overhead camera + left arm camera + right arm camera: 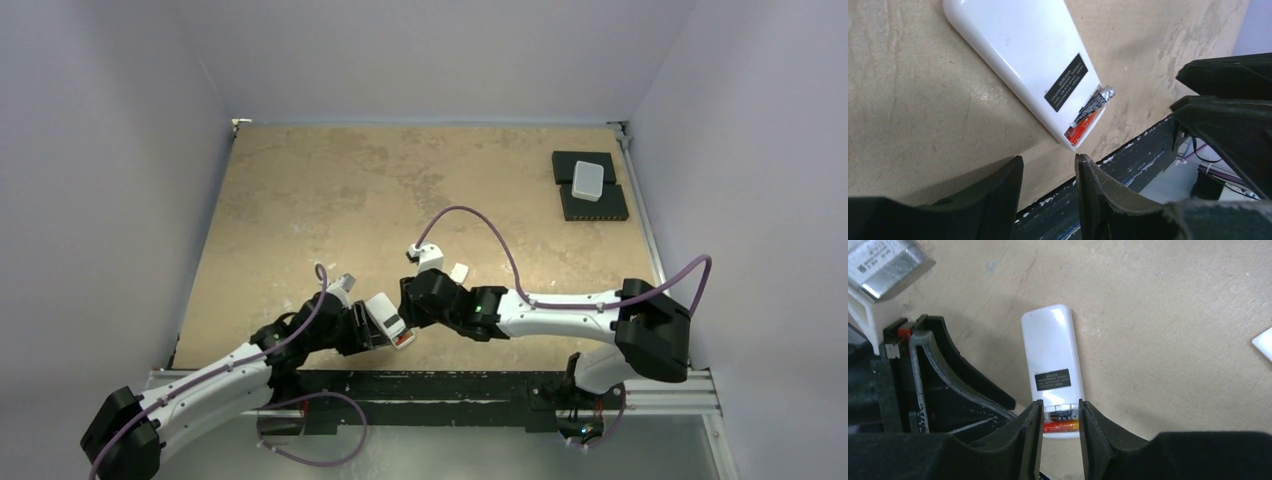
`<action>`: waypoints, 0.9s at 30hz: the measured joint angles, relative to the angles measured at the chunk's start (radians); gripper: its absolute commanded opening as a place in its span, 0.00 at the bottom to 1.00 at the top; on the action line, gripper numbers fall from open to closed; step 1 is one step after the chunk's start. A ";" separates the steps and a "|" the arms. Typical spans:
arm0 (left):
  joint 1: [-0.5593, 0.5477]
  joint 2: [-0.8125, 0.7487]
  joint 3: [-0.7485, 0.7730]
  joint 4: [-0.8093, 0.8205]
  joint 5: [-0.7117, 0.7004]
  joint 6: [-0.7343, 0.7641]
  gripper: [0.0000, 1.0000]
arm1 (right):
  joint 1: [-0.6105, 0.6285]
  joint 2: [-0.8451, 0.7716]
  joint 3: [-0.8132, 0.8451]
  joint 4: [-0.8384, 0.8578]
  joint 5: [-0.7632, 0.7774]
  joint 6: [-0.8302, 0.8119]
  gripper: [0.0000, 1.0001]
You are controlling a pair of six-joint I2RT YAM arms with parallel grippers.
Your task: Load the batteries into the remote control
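The remote control (1052,352) lies back up on the table, a black label on its white back, right by the table's near edge (385,316). Its compartment at the near end is uncovered and holds the batteries (1062,421): a red-orange one (1079,132) lies flat, and a dark one (1094,104) sits askew with its silver tip past the remote's side. My right gripper (1059,407) is open just above that end, its fingers still short of the batteries. My left gripper (1048,162) is open with nothing in it, a short way off the remote's end.
A small white piece (459,271) lies on the table just beyond the right gripper. A plain white box (588,180) sits on black pads at the far right. The black frame rail (1128,165) runs along the table's near edge, right beside the remote.
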State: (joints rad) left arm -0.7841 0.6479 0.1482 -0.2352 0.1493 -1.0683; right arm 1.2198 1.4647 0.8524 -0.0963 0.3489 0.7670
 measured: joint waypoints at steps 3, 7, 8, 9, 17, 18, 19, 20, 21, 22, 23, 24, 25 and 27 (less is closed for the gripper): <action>0.000 0.003 -0.012 0.040 0.016 -0.024 0.44 | -0.020 0.000 -0.006 -0.001 -0.059 -0.045 0.39; 0.000 0.021 -0.021 0.098 0.034 -0.048 0.43 | -0.052 0.000 -0.009 -0.006 -0.134 -0.098 0.37; 0.000 0.028 -0.025 0.115 0.037 -0.053 0.42 | -0.058 0.000 -0.009 -0.008 -0.148 -0.111 0.37; 0.000 0.035 -0.029 0.130 0.040 -0.058 0.40 | -0.061 0.000 -0.009 -0.008 -0.162 -0.120 0.36; 0.000 0.073 -0.050 0.219 0.048 -0.085 0.34 | -0.082 0.003 -0.009 -0.020 -0.255 -0.180 0.32; 0.000 0.073 -0.050 0.225 0.048 -0.089 0.33 | -0.086 0.003 -0.009 -0.020 -0.264 -0.185 0.32; 0.000 0.073 -0.050 0.229 0.048 -0.091 0.31 | -0.089 0.003 -0.009 -0.021 -0.267 -0.188 0.32; 0.000 0.073 -0.050 0.232 0.048 -0.092 0.31 | -0.092 0.005 -0.009 -0.021 -0.273 -0.191 0.31; 0.000 0.074 -0.050 0.235 0.047 -0.092 0.31 | -0.094 0.007 -0.009 -0.021 -0.278 -0.193 0.30; 0.000 0.074 -0.050 0.237 0.047 -0.092 0.30 | -0.097 0.011 -0.009 -0.021 -0.288 -0.195 0.29; 0.000 0.075 -0.050 0.240 0.047 -0.092 0.30 | -0.098 0.018 -0.009 -0.021 -0.293 -0.198 0.28; 0.000 0.077 -0.050 0.243 0.046 -0.092 0.30 | -0.101 0.028 -0.009 -0.022 -0.299 -0.200 0.28; 0.000 0.079 -0.050 0.244 0.045 -0.092 0.29 | -0.101 0.036 -0.009 -0.023 -0.304 -0.202 0.28; 0.000 0.081 -0.050 0.245 0.045 -0.092 0.29 | -0.102 0.058 -0.008 -0.023 -0.316 -0.204 0.27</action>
State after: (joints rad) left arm -0.7841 0.7292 0.0986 0.0097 0.1940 -1.1599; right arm 1.1179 1.5223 0.8440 -0.1192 0.0330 0.5632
